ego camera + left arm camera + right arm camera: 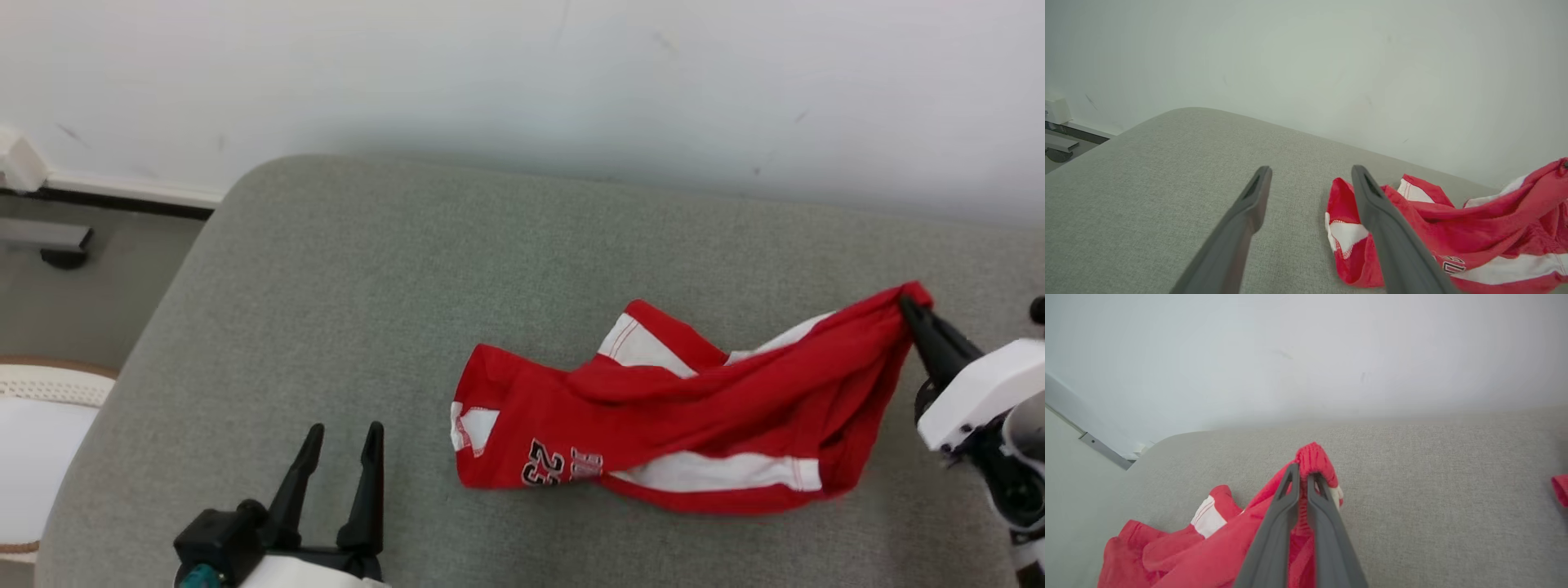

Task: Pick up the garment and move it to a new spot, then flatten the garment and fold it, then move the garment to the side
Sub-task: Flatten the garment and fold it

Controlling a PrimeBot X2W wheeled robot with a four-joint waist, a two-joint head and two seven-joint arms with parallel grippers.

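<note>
Grey cushion (pixel 326 327) is seen before a white wall (pixel 522 73) in the head view; the red and white garment (pixel 694 408) lies crumpled on it, right of centre; its right end is pinched and raised by the right gripper (pixel 909 306); the left gripper (pixel 344 429) is spread, apart from the cloth. In the left wrist view the fingers (pixel 1249 204) are parted, nothing between them; the garment (pixel 1474 228) is seen beside them. In the right wrist view the fingers (pixel 1274 539) are clenched on the garment's (pixel 1208 547) red edge.

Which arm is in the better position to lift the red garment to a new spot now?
The right. The right gripper is shut on one raised end of the garment. The left gripper is open and hangs apart from it, over bare cushion.
</note>
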